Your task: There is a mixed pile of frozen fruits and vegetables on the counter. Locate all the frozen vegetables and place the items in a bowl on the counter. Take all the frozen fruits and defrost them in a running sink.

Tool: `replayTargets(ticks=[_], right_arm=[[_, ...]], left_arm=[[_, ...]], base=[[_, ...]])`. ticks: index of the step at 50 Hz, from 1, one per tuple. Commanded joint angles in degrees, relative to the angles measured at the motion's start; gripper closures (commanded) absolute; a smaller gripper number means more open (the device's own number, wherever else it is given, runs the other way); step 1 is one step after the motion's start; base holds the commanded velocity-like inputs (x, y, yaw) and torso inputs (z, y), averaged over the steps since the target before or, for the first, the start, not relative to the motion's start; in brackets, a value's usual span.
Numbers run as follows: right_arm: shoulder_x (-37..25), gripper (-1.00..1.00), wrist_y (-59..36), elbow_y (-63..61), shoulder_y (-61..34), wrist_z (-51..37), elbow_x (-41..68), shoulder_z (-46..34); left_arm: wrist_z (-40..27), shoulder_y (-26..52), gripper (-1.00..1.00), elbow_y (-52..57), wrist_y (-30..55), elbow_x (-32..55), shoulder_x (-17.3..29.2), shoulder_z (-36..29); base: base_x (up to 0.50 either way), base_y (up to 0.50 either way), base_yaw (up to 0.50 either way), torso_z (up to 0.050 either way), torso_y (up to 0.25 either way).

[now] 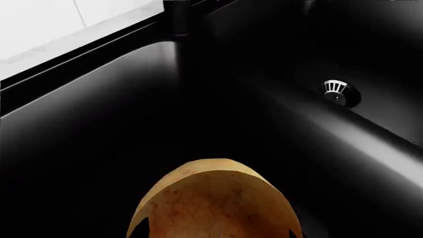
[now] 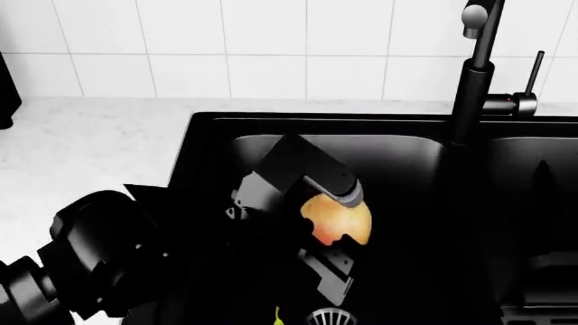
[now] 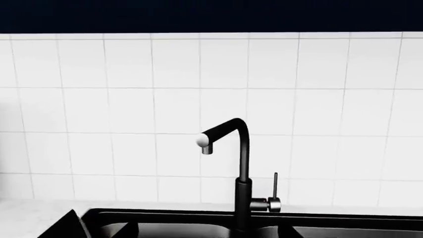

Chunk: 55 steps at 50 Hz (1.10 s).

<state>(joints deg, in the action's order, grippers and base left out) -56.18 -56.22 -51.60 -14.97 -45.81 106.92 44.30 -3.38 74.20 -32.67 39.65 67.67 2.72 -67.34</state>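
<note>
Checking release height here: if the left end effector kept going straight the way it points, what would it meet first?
Most likely the black floor of the sink basin. The left end effector, holding the yellow fruit, points down into it with nothing visible between; depth is unclear.

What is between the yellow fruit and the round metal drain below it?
The gripper's lower finger: the fruit, clamped in the left gripper, hangs over the sink, and that finger shows above the drain in the head view.

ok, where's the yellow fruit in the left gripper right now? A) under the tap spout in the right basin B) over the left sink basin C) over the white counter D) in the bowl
B: head view shows the left gripper holding the yellow fruit above the left basin of the sink.
</note>
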Motion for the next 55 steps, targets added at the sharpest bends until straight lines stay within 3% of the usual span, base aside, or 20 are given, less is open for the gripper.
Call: replayTargets(ticks=[1, 21, 22, 46, 55], right_arm=[[1.26, -1.00, -1.56, 0.00, 3.02, 1.34, 0.43, 5.48], [5.83, -1.00, -5.57, -0.13, 7.02, 6.01, -1.90, 10.89], [5.75, -1.00, -5.59, -0.06, 7.04, 6.03, -1.89, 10.95], [4.48, -1.00, -3.44, -0.57, 4.12, 3.32, -1.88, 3.30], [4.10, -1.00, -2.75, 0.92, 1.26, 2.75, -5.08, -0.42]], left_arm=[[1.56, 3.23, 1.00, -8.02, -14.22, 13.71, -2.72, -21.93], [0.86, -0.09, 1.00, -5.40, -11.01, 8.72, -2.72, -21.92], [0.86, 0.01, -1.00, -5.31, -10.91, 8.87, -2.72, -21.91], [-1.65, 6.41, -1.00, -4.27, -14.36, 11.86, -1.58, -21.34], [-13.41, 7.79, -1.00, 16.35, -14.26, 15.09, 11.39, -17.87]], base=[[0.00, 0.00, 0.00, 0.000, 0.000], [0.00, 0.00, 0.00, 0.000, 0.001], [0.00, 0.00, 0.00, 0.000, 0.000], [0.00, 0.00, 0.00, 0.000, 0.000], [0.00, 0.00, 0.00, 0.001, 0.000]])
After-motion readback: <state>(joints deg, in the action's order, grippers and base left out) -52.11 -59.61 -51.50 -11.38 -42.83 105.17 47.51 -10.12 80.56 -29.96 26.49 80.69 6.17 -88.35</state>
